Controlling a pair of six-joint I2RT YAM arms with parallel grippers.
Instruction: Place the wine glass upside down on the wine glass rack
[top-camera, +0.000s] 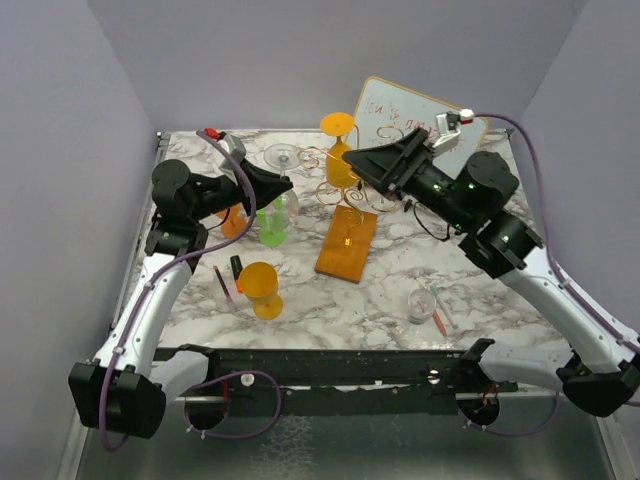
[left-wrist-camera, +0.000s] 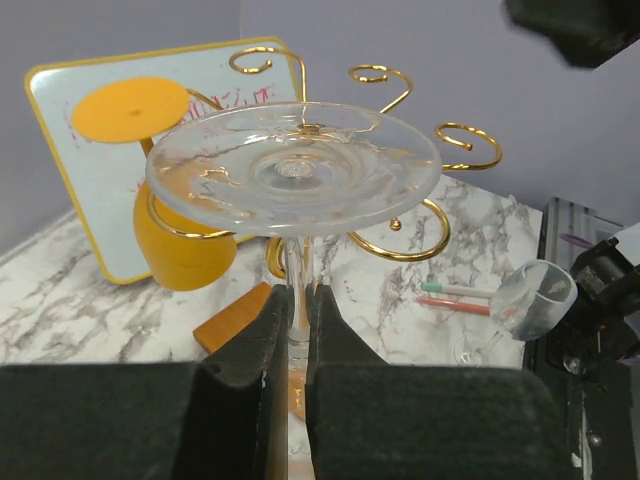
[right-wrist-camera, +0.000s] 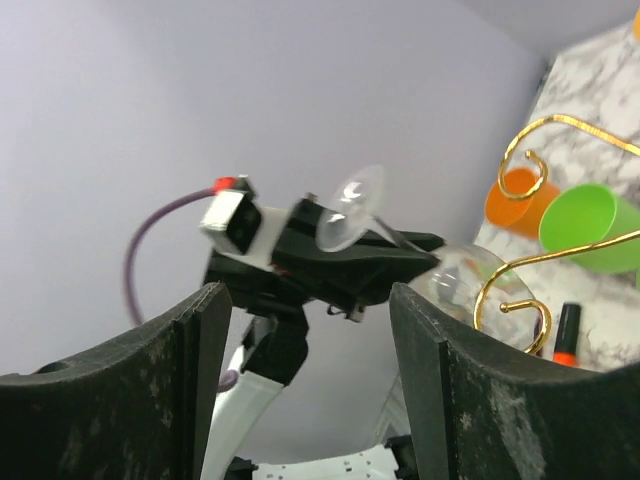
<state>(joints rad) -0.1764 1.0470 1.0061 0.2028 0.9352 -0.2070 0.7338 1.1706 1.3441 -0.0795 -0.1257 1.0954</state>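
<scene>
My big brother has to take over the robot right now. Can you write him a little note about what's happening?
Left end effector: shut on the stem of the clear wine glass, which is upside down with its foot up. It is close to the rack but not hung yet.
Right end effector: open and empty, near the rack's top.
Wine glass rack: upright in the middle of the table, with an orange glass already hanging on it.
Done: the glass is gripped and turned over.
Left: slide the stem into a free gold curl, then let go.
</scene>
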